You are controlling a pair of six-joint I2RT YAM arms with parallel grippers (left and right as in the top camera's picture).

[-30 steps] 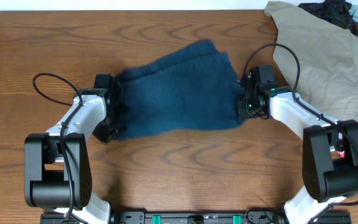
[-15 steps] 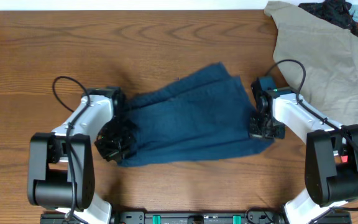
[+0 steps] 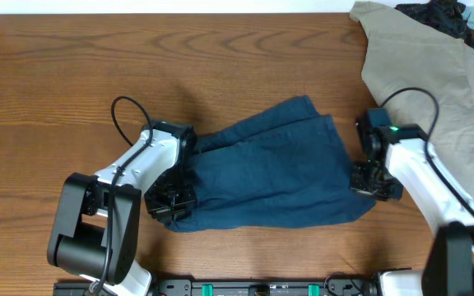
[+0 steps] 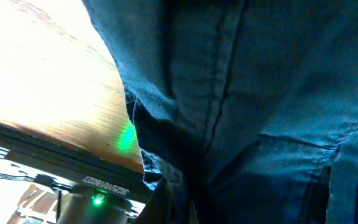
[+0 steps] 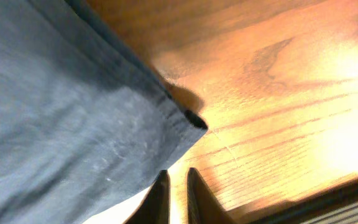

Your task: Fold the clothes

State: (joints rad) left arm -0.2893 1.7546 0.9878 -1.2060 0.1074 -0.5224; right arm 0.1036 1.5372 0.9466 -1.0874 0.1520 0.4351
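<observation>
While lying mid-table, shorts (image 3: 270,177): between both grippers.
Left gripper (image 3: 168,201): clamped on shorts' left edge.
Right gripper (image 5: 175,183): narrowly parted, empty, beside right hem.
Open room: table (image 3: 56,82) toward far side; khaki garment (image 3: 434,82) far right.

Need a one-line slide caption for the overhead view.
Navy shorts lie folded on the wooden table, left claw shut on one end, right claw at the other end, khaki garment upper right.

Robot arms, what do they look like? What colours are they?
Both arms are white tubes with chunky black joints: the left arm and the right arm. A thin black cable loops off the left one, a second cable off the right. The left end effector and right end effector are black. A tiny green light glows on the right arm.
</observation>
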